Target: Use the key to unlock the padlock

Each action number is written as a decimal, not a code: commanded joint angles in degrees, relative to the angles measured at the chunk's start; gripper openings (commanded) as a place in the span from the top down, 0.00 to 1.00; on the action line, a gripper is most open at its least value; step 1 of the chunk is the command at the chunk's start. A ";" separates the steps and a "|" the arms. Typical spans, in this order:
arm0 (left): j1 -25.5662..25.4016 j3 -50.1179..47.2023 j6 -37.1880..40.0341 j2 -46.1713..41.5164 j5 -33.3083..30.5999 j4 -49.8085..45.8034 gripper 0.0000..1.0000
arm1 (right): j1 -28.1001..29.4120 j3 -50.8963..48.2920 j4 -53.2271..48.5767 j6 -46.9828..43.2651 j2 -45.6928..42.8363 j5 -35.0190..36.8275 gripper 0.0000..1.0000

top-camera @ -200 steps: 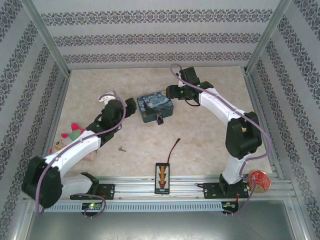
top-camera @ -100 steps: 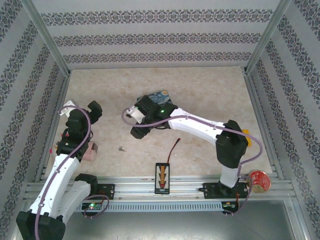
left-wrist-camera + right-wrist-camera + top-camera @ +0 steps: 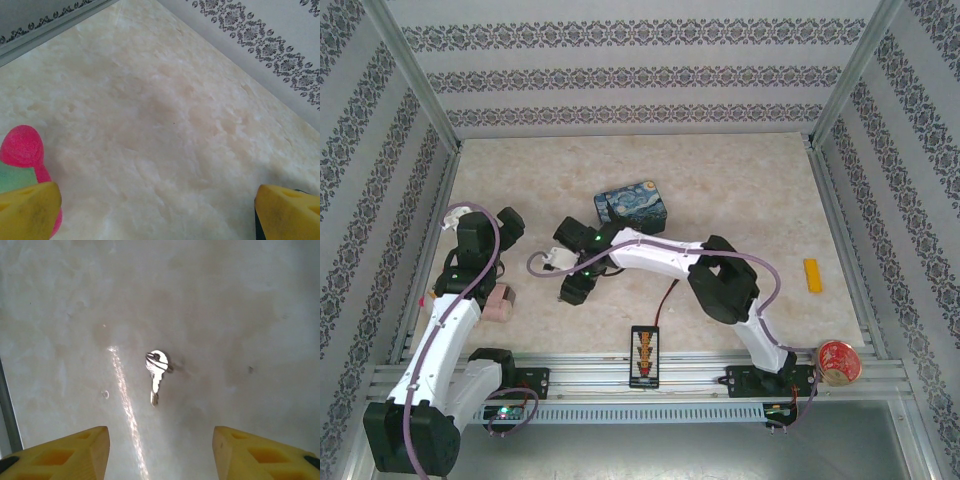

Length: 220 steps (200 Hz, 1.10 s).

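The key (image 3: 156, 372) is small and silver with a thin ring through its head. It lies flat on the pale table, its blade pointing toward my right gripper (image 3: 160, 455). That gripper is open, hovering just short of the key, with its yellow fingertips (image 3: 65, 450) wide apart and nothing between them. From above, the right gripper (image 3: 572, 289) hangs over the spot where the key lies. The right arm crosses in front of the blue tin and hides the padlock. My left gripper (image 3: 506, 224) is open over bare table at the left, and its yellow fingertips (image 3: 287, 210) are empty.
The blue Starry Night tin (image 3: 631, 206) stands mid-table behind the right arm. A pink plush toy (image 3: 498, 303) lies by the left arm. A black connector board (image 3: 645, 356) and a red-black wire (image 3: 668, 298) sit near the front rail. At the right are a yellow block (image 3: 811, 277) and a red round tin (image 3: 839, 361).
The right arm swung from behind the tin to the front left, over the key, and its jaws narrowed a little. The left arm drew back to the left.
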 commanded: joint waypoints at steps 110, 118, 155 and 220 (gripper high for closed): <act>0.73 0.04 0.25 -3.30 -2.83 -2.25 0.01 | 1.99 15.39 -3.83 -4.34 13.93 0.77 0.54; 0.69 -0.05 0.25 -3.22 -2.62 -2.10 0.01 | 1.97 15.77 -3.97 -4.34 14.23 0.77 0.57; 0.79 -0.05 0.29 -2.74 -2.43 -1.88 0.01 | 1.82 16.01 -4.32 -4.10 14.70 1.12 0.66; 0.78 0.04 0.34 -2.38 -2.04 -1.61 0.01 | 1.54 13.64 -4.15 -3.90 14.17 0.04 0.68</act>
